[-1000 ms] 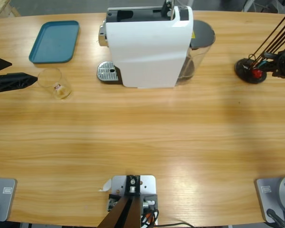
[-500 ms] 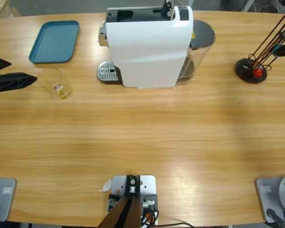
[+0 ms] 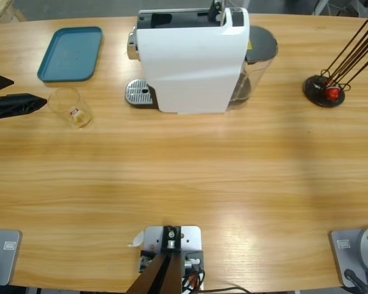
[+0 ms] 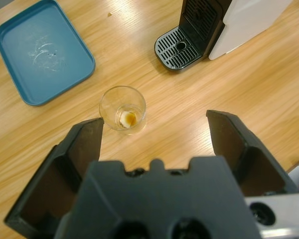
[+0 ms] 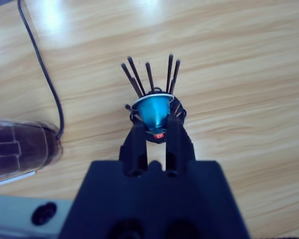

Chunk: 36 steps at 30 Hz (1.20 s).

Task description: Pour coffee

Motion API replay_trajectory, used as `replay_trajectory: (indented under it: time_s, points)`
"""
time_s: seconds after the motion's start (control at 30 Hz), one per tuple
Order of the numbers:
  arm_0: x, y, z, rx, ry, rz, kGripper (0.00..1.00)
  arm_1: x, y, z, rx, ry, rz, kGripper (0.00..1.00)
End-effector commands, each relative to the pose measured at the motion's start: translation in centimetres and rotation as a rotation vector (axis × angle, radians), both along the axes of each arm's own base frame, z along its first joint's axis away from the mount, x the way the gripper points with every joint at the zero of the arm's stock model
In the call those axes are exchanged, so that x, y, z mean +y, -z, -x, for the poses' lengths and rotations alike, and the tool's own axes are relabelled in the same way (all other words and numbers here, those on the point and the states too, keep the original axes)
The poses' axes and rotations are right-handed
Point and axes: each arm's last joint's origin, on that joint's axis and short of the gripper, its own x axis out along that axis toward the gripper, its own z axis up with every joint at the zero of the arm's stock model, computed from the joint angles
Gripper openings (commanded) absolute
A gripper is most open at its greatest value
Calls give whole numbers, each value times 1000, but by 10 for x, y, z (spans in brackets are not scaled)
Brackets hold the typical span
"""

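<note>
A clear glass tumbler [image 3: 70,108] stands on the table left of the white coffee machine [image 3: 193,58]. In the left wrist view the tumbler [image 4: 122,108] shows a small amber spot at its bottom. No dark coffee is in view. My left gripper [image 3: 27,92] comes in from the left edge, open, with its tips just short of the tumbler; in its own view the left gripper [image 4: 155,119] has nothing between its fingers. My right gripper [image 5: 154,124] is shut on a blue capsule [image 5: 154,110] above the capsule holder [image 5: 152,79]. It is outside the high view.
A blue tray [image 3: 70,53] lies at the back left. The machine's drip grate [image 3: 140,93] faces the tumbler, and its water tank [image 3: 257,58] is on the right side. The rod-shaped capsule holder [image 3: 327,89] stands far right with a red capsule in it. A black cable [image 5: 40,64] runs across the table.
The right gripper, seen at the capsule holder a second ago, has drawn back past the right edge of the high view. The left gripper and tumbler have not moved.
</note>
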Motion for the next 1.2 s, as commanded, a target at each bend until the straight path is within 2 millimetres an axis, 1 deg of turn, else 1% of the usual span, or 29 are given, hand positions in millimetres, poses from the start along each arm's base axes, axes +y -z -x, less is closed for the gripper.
replay_trajectory:
  time_s: [0.03,0.23,0.33,0.4,0.5,0.63,0.73,0.87,0.97,1.03,1.2]
  points:
    - [3,12,6,32,10,-21,899,-4,-33,17,-41,-2,32,0]
    - [2,12,7,35,18,-19,899,-4,-51,26,-62,-25,35,0]
    - [2,13,7,38,23,-19,899,7,-62,32,-77,-110,32,0]
    - [1,13,7,38,26,-19,899,22,-68,34,-93,-251,13,0]
    - [1,13,8,39,29,-20,899,52,-73,36,-116,-523,-27,0]
    - [0,13,8,43,38,-16,899,88,-70,37,-106,-837,-38,0]
    - [0,13,8,44,40,-14,899,109,-70,48,-122,-1033,-17,0]
    - [-1,13,8,46,44,-13,899,125,-74,61,-153,-1168,-2,0]
    - [-2,14,7,53,50,-12,899,134,-79,63,-171,-1228,10,0]
    - [-3,15,6,57,52,-12,899,142,-82,62,-179,-1256,9,0]
    - [-3,15,6,56,54,-9,899,181,-82,46,-170,-1357,14,0]
